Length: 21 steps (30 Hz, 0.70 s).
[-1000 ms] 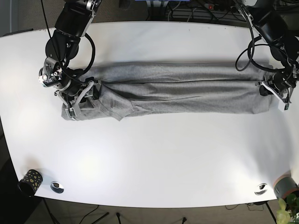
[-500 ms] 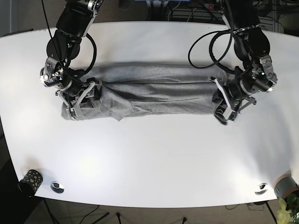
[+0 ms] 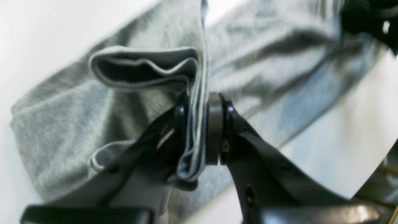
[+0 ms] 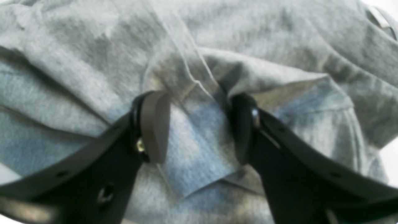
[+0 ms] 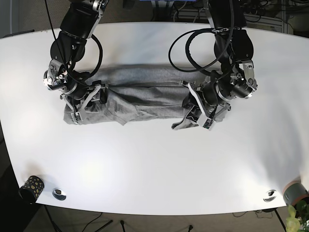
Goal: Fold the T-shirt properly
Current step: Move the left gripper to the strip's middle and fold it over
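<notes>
The grey T-shirt (image 5: 140, 94) lies as a long folded strip across the white table (image 5: 154, 164). My left gripper (image 5: 200, 116), on the right in the base view, is shut on the strip's end, which hangs lifted and doubled back toward the middle. In the left wrist view, several layers of the T-shirt (image 3: 62, 124) are pinched in the left gripper (image 3: 199, 130). My right gripper (image 5: 82, 102) rests on the strip's other end. In the right wrist view its fingers (image 4: 152, 124) stand apart, open, with the T-shirt (image 4: 217, 37) lying flat between them.
A patterned cup (image 5: 32, 186) and a metal disc (image 5: 59, 194) sit at the front left table edge. Another metal disc (image 5: 270, 195) and a grey cylinder (image 5: 295, 192) are at the front right. Black cables loop off both arms above the shirt.
My left gripper has carried the shirt's end from the table's right side toward the middle, shortening the strip. The right arm has barely moved.
</notes>
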### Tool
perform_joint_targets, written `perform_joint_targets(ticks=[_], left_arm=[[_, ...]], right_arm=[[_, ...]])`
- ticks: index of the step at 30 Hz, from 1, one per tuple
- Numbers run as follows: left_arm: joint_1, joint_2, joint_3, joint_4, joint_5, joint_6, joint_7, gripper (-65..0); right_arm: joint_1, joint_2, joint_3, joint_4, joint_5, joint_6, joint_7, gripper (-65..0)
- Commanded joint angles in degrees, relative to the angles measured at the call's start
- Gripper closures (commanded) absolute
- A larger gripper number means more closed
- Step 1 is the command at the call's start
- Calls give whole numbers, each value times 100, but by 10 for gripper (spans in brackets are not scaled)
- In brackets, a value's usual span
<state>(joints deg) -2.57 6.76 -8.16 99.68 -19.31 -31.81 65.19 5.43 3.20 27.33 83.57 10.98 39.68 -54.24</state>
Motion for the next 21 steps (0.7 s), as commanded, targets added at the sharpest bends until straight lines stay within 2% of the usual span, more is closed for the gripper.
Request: perform_joint_targets(ticks=[1, 3, 6, 10, 13, 15, 17, 21], left_arm=[[-99, 14, 214, -82, -113, 47, -220, -69], [-99, 14, 311, -214, -113, 47, -229, -71], [-161, 22, 425, -372, -130, 47, -229, -133], [-249, 31, 619, -390, -122, 56, -220, -300], [-249, 40, 750, -302, -139, 285, -220, -368], [-249, 40, 988, -135, -157, 513, -220, -388], [-222, 5, 1252, 164, -166, 531, -211, -399], [-64, -22, 1489, 876, -166, 65, -62, -403]], right_arm=[[112, 45, 5, 105, 119, 32, 83, -298], [112, 45, 5, 105, 128, 32, 83, -298], [112, 45, 5, 105, 128, 32, 83, -298], [112, 45, 5, 105, 128, 32, 83, -298], [112, 45, 5, 105, 119, 32, 83, -298], [112, 45, 5, 105, 128, 32, 83, -298], [112, 45, 5, 105, 119, 32, 83, -298], [112, 45, 5, 105, 119, 32, 83, -298]])
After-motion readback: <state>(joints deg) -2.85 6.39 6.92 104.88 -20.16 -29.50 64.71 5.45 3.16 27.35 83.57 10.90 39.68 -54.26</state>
